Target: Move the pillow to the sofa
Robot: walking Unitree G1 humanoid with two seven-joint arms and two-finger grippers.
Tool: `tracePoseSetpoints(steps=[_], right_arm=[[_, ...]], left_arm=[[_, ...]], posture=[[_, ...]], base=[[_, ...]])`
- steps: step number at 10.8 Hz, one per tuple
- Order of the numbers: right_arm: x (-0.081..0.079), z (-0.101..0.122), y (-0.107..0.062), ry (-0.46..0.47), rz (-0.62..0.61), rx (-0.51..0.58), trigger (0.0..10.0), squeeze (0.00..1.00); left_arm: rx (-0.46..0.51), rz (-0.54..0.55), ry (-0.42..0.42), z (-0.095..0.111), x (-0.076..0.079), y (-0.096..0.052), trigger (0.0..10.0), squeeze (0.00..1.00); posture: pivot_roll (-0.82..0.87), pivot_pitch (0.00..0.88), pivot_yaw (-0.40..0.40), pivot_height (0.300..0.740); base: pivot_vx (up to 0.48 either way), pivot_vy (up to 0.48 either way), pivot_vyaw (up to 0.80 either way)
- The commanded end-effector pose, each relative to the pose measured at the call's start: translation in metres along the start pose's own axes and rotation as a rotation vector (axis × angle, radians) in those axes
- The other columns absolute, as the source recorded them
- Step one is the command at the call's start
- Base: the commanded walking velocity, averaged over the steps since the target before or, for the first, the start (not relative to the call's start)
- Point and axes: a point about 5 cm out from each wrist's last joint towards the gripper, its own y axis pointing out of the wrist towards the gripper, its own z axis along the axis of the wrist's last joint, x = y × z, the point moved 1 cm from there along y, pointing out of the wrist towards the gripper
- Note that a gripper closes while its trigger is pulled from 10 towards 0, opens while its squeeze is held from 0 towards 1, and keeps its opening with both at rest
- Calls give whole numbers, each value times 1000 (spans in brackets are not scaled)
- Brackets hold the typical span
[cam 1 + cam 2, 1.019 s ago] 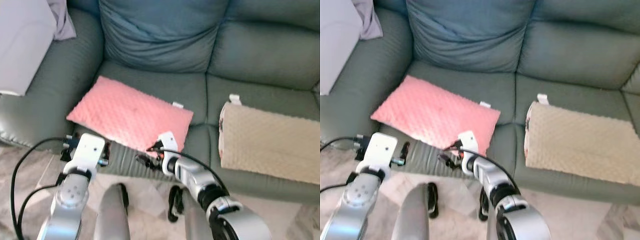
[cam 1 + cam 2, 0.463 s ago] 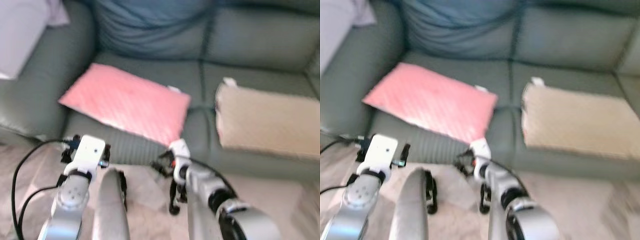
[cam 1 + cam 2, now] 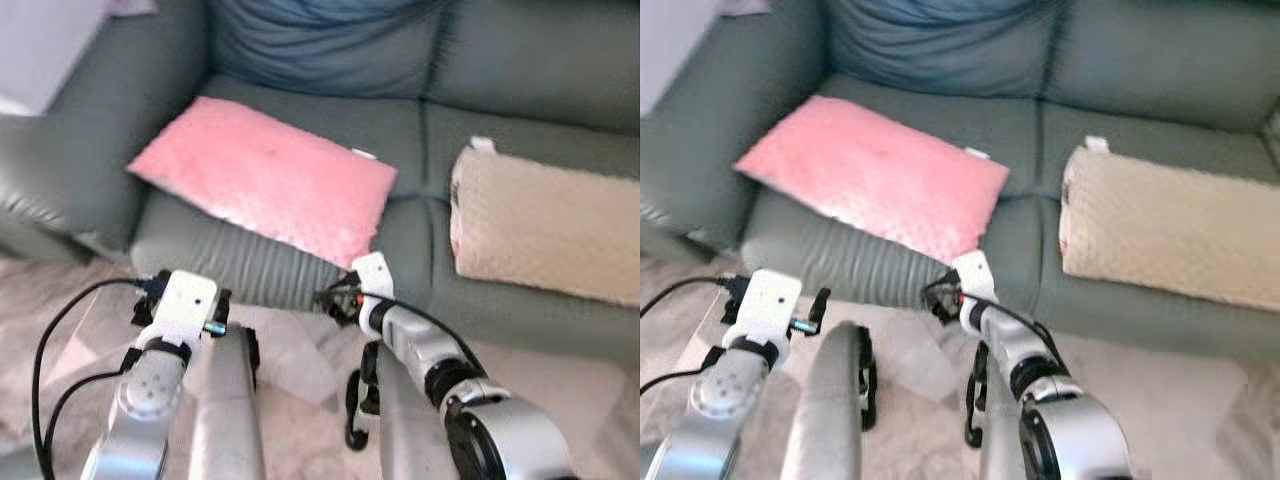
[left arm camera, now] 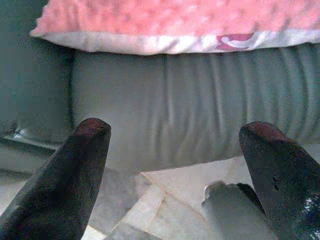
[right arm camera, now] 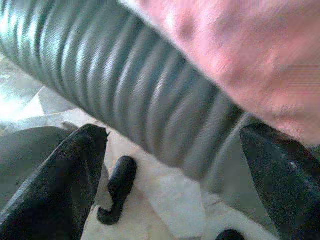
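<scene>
At the lower left of the head view the left gripper (image 3: 183,306) hangs empty in front of the sofa (image 3: 520,60); its wrist view shows its fingers (image 4: 80,170) spread wide, facing the ribbed seat front. Just right and above, in the upper-left middle, the pink pillow (image 3: 265,178) lies flat on the left seat cushion, one corner reaching over the front edge. It looks light, soft and dimpled, so it should fold and sag when lifted; a pinch on that overhanging corner or the near seam seems the best hold. At lower centre the right gripper (image 3: 338,297) sits just under that corner, spread wide and empty. Far right lies a beige cushion (image 3: 550,225). The right wrist view shows the pillow's pink top side, while the left wrist view shows its pale piped edge.
</scene>
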Motion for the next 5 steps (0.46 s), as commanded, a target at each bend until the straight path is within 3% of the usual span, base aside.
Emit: tracePoseSetpoints(steps=[1, 2, 4, 5], right_arm=[[-1, -2, -1, 0, 3, 9, 10000, 0], [1, 0, -1, -11, 8, 17, 10000, 0], [26, 9, -7, -52, -124, 19, 10000, 0], [44, 16, -12, 19, -228, 43, 10000, 0]], left_arm=[[-12, 0, 7, -3, -1, -3, 10000, 0], [-10, -3, 8, -2, -1, -4, 10000, 0], [-16, -13, 9, -4, -2, -7, 10000, 0], [-18, -18, 9, -5, -2, -6, 10000, 0]], posture=[[171, 310, -9, 636], [179, 312, -7, 636], [189, 316, -4, 636], [186, 316, -3, 636]], base=[[0, 0, 0], [0, 0, 0], [0, 0, 0], [0, 0, 0]])
